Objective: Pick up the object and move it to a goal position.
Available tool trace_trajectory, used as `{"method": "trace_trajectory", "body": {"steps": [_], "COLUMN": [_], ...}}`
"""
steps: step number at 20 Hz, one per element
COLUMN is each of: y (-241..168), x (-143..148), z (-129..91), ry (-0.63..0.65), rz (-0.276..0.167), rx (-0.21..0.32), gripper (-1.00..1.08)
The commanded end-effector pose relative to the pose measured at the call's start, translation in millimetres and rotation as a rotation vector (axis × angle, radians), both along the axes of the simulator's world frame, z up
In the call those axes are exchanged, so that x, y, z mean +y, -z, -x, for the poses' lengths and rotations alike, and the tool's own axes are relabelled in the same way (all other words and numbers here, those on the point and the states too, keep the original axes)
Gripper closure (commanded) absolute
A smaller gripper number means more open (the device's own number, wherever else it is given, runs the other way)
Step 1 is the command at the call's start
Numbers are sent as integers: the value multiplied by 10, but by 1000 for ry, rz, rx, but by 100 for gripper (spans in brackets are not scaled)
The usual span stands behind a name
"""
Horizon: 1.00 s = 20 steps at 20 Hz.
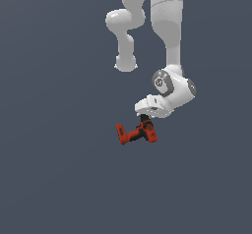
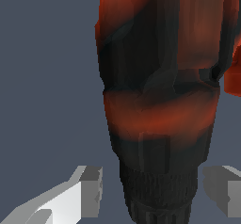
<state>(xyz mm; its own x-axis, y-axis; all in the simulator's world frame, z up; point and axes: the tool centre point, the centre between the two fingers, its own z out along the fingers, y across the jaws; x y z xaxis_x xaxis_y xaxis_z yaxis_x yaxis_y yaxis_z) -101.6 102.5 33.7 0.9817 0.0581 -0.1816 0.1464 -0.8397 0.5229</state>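
Red-orange drill (image 1: pixel 136 133) lying under the white arm's (image 1: pixel 167 41) wrist, near the exterior view's centre, on a plain grey-blue surface (image 1: pixel 49 179). Black-banded body filling the wrist view. Pincer (image 2: pixel 157 190) straddling it, fingers (image 2: pixel 89 192) apart, gaps either side, not clamped.

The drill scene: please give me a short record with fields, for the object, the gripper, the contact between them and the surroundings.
object: red-orange drill with black accents
gripper: gripper right at the drill, over its exterior-view right end
fingers: fingers stand on both sides of the drill's dark ribbed end, a gap showing on each side
contact: none visible in the wrist view
arm: white arm reaching from above
surroundings: plain grey-blue background
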Motion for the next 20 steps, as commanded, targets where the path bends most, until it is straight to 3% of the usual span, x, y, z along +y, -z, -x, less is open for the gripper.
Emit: {"method": "trace_trajectory", "body": {"steps": [1, 2, 13, 20], "y": [37, 37, 14, -145], "x": [-34, -34, 1, -154], "z": [8, 8, 5, -15], "ry": [2, 2, -3, -2], "rz": [2, 2, -1, -1], "rx": [1, 1, -2, -1], "gripper": [-60, 108, 108, 108]}}
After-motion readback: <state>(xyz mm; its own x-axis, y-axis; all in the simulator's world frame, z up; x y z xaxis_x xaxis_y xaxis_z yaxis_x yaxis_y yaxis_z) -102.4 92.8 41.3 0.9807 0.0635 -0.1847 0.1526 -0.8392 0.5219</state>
